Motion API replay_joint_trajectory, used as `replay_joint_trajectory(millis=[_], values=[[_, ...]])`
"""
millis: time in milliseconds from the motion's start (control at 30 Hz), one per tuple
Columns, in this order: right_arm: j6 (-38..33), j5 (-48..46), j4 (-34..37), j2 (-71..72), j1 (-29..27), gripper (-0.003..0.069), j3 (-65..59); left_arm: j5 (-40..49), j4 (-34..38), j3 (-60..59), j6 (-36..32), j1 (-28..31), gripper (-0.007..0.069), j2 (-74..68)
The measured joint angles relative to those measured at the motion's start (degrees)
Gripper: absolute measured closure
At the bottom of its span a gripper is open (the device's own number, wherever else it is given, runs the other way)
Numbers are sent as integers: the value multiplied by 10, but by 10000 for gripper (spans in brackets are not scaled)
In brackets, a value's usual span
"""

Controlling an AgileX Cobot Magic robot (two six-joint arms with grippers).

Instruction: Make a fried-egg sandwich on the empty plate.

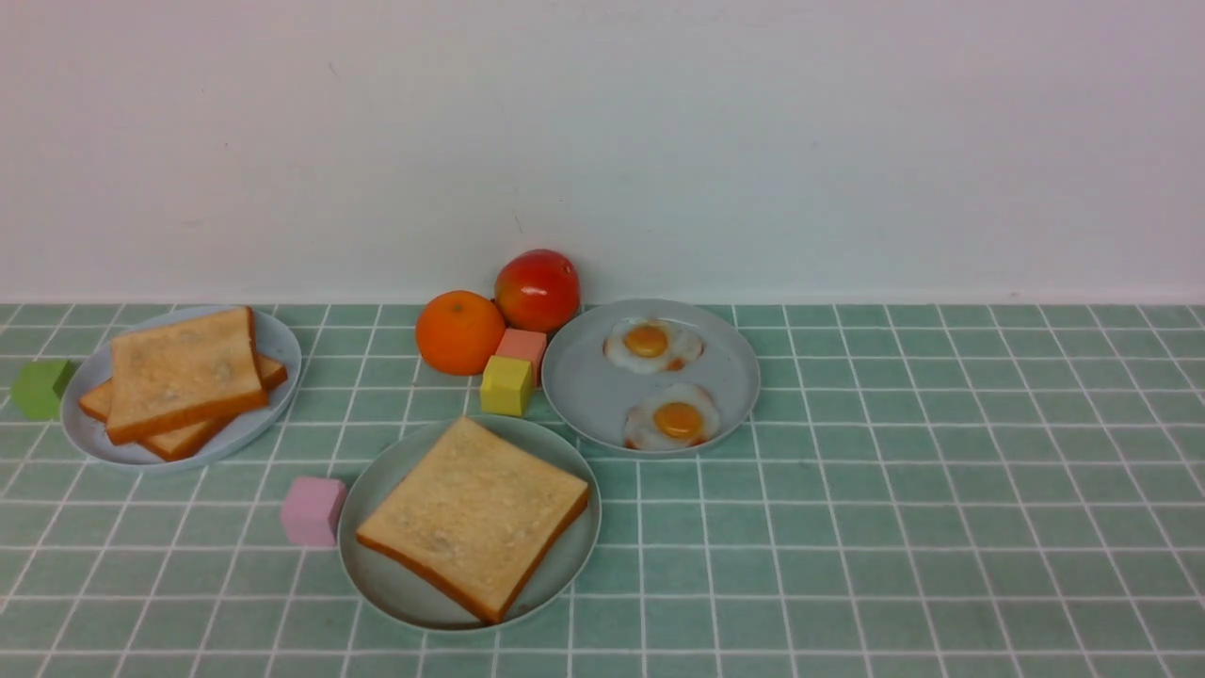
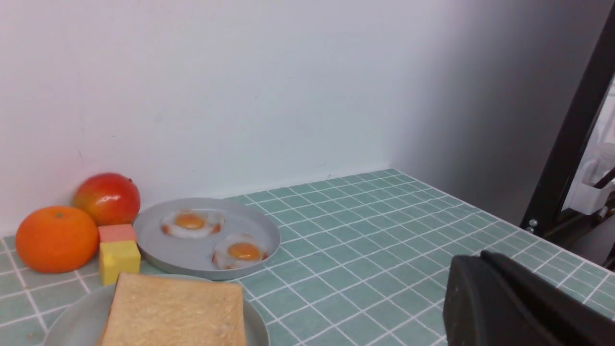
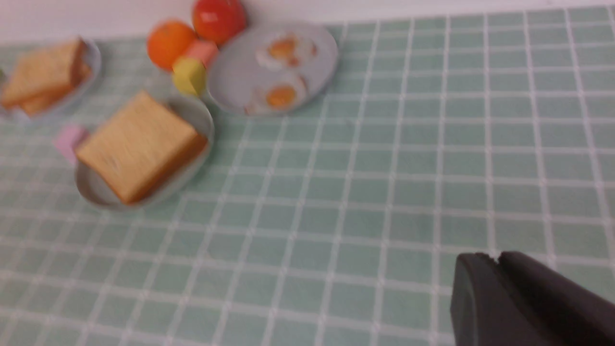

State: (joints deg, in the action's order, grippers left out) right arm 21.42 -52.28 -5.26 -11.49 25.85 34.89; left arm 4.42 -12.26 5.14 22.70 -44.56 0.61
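The round mint-green plate [image 1: 377, 576] stands at the front centre of the tiled table. A square golden toast slice [image 1: 473, 516] with an orange-brown crust lies on it; anything under the slice is hidden. Two fried eggs [image 1: 652, 345] [image 1: 674, 418] lie on a grey-blue plate [image 1: 584, 395] behind it to the right. Neither arm appears in the front view. My left gripper [image 2: 480, 255] hovers over bare tiles to the right of both plates, shut and empty. My right gripper [image 3: 497, 256] is nearly shut and empty too, well to the right of the toast [image 3: 139, 146].
A second grey-blue plate [image 1: 282, 350] at the left holds stacked toast slices [image 1: 184, 377]. An orange [image 1: 459, 331], a red fruit [image 1: 538, 289], a salmon cube [image 1: 522, 345] and a yellow cube [image 1: 506, 385] sit between the plates. A pink cube [image 1: 313, 510] and a green cube [image 1: 40, 388] lie further left.
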Motion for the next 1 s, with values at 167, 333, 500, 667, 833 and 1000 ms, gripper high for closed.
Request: replay_joint_trajectory(millis=[167,333,500,667,833,1000], values=[[12,182,-12,-1,0,584,-80,46,1,0,2,0,638,-5],[12,319,-15,-1,0,575,-156,95,1,0,2,0,638,-17],[12,346,-16,-1,0,572,-213,126,1,0,2,0,638,-18],[12,346,-26,2,-3,569,-257,134,1,0,2,0,638,-18],[2,372,-32,33,-92,652,-296,137,1,0,2,0,638,-18],[-52,409,-10,82,-197,673,-358,139,0,0,2,0,638,-18]])
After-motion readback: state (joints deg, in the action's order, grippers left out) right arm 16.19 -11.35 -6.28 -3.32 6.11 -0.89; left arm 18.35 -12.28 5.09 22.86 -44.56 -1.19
